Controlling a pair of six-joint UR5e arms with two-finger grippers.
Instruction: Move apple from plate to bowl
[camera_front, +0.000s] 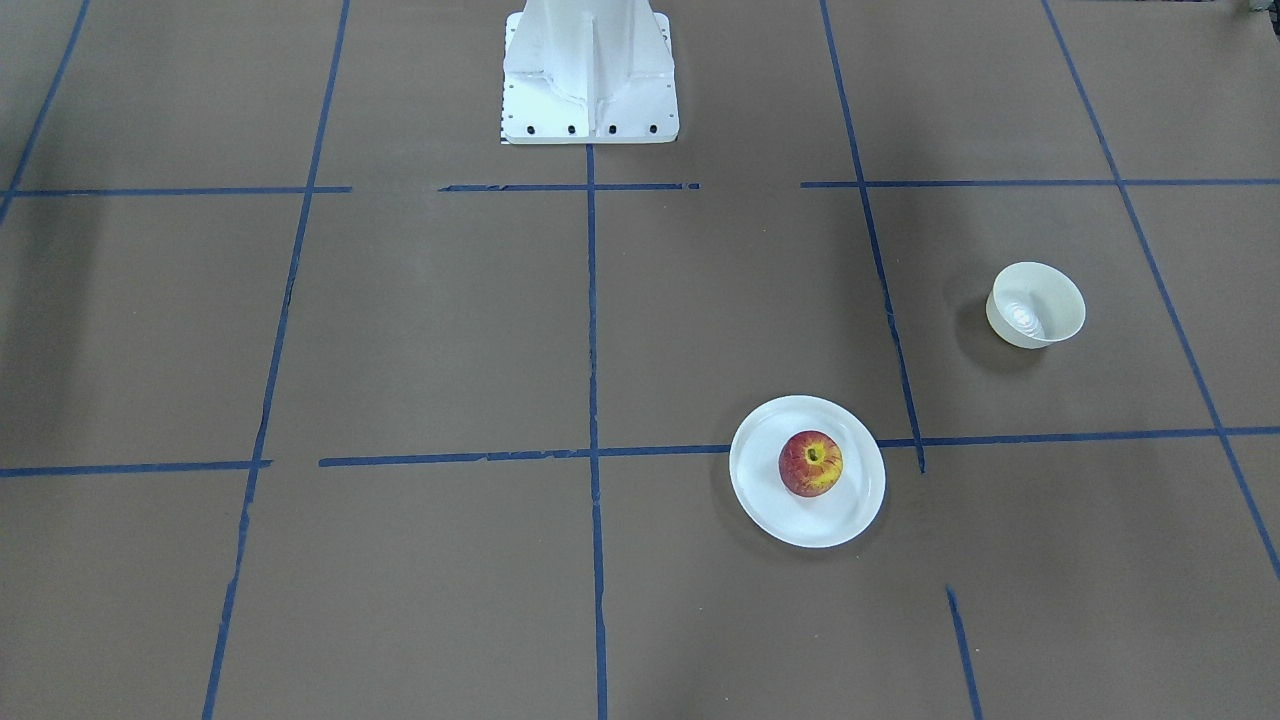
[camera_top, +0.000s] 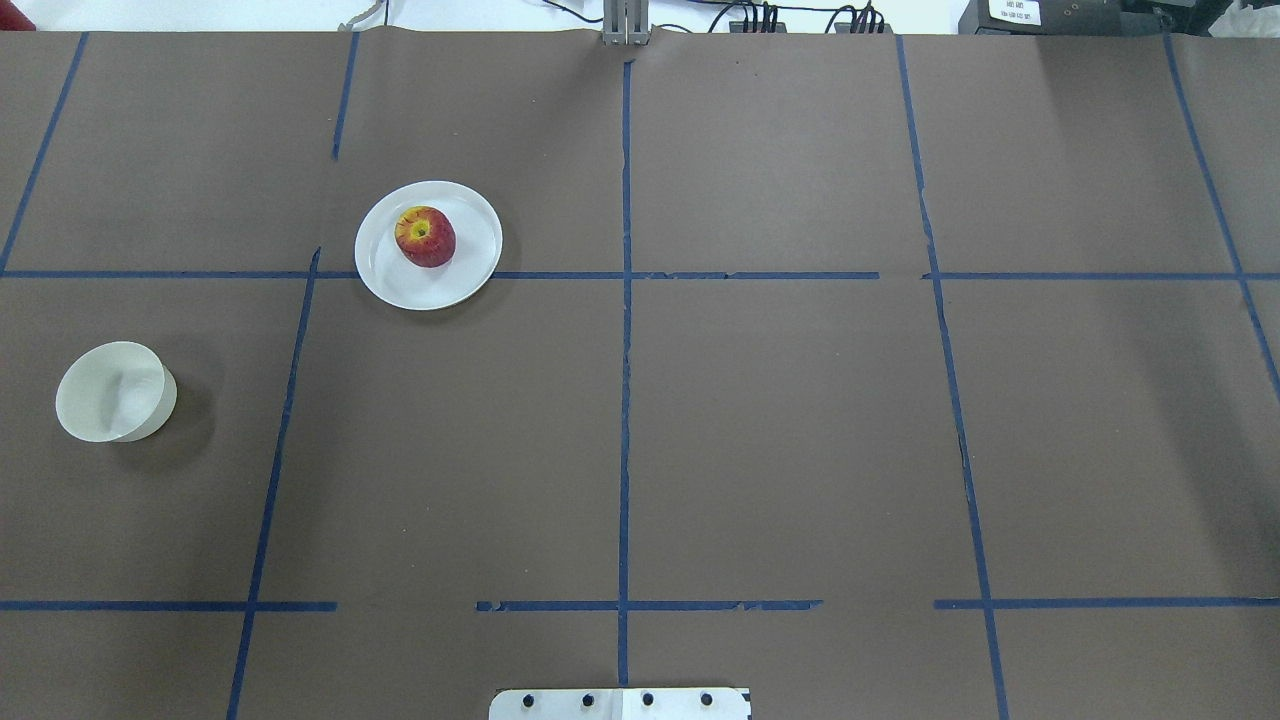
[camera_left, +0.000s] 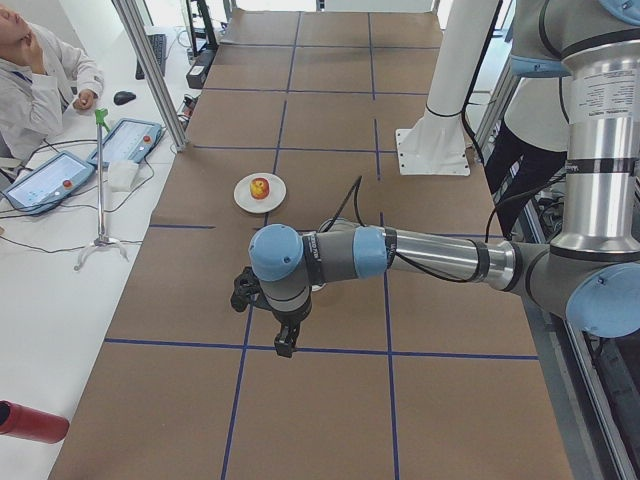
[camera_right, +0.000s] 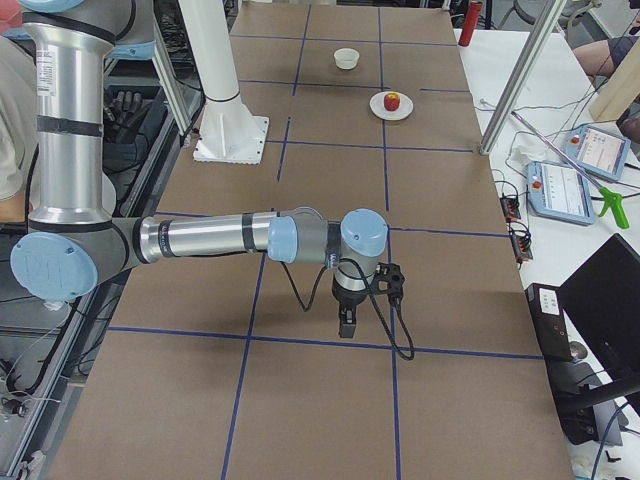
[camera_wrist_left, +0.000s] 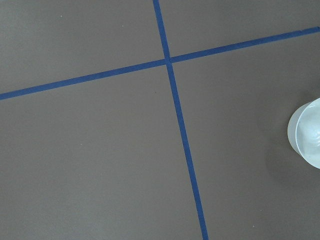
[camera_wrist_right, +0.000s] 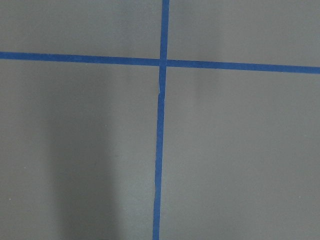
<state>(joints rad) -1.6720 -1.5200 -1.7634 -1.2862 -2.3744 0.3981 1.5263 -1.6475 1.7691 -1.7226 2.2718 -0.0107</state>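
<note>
Apple (camera_front: 811, 463) centred on plate (camera_front: 765, 500) | bowl (camera_front: 1035, 304) well apart | left fingers (camera_left: 286, 343), right fingers (camera_right: 346, 322): cannot tell

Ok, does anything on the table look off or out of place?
Nothing stands out. The apple sits whole on the plate. The bowl stands upright and empty, well apart from the plate. Nothing is spilled or broken.

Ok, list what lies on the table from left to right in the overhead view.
Small deep cream-white bowl → flat round white plate, carrying the round red-and-yellow apple → white bolted robot base at the bottom edge.
</note>
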